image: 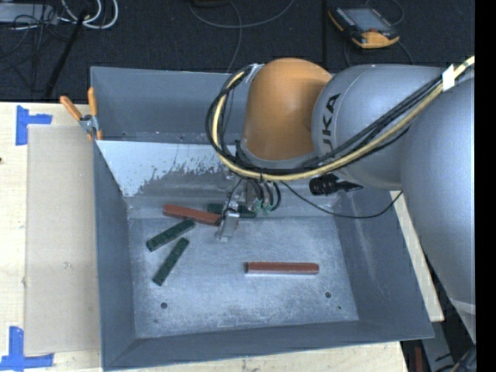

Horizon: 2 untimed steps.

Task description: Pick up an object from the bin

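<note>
One end effector point(227, 225), opening unreadable, sits at the end of the upper red-brown bar point(190, 214)

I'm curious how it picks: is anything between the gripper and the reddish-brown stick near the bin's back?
Nothing visible does. The gripper is at the right end of the reddish-brown stick; the nearest dark green stick lies beside it, not across it.

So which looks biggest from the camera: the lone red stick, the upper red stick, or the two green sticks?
1. lone red stick
2. upper red stick, one end hidden, so unsure
3. upper green stick and lower green stick: they look alike
</note>
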Tool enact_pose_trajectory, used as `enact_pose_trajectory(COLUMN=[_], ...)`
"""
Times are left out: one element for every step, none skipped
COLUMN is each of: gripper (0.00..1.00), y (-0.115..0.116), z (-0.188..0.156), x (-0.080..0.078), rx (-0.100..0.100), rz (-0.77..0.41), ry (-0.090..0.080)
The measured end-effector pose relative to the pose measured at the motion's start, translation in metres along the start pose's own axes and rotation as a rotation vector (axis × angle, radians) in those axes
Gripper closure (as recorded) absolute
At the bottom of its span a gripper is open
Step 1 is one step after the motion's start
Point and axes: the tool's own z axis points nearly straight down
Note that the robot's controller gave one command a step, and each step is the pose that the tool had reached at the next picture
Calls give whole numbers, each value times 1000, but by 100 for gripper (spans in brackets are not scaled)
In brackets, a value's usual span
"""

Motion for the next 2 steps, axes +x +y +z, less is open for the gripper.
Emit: enact_pose_trajectory(gripper=[0, 100], y=[15, 15], z=[104, 100], x=[2, 0], rx=[6, 4], rz=[-60, -58], ry=[17, 14])
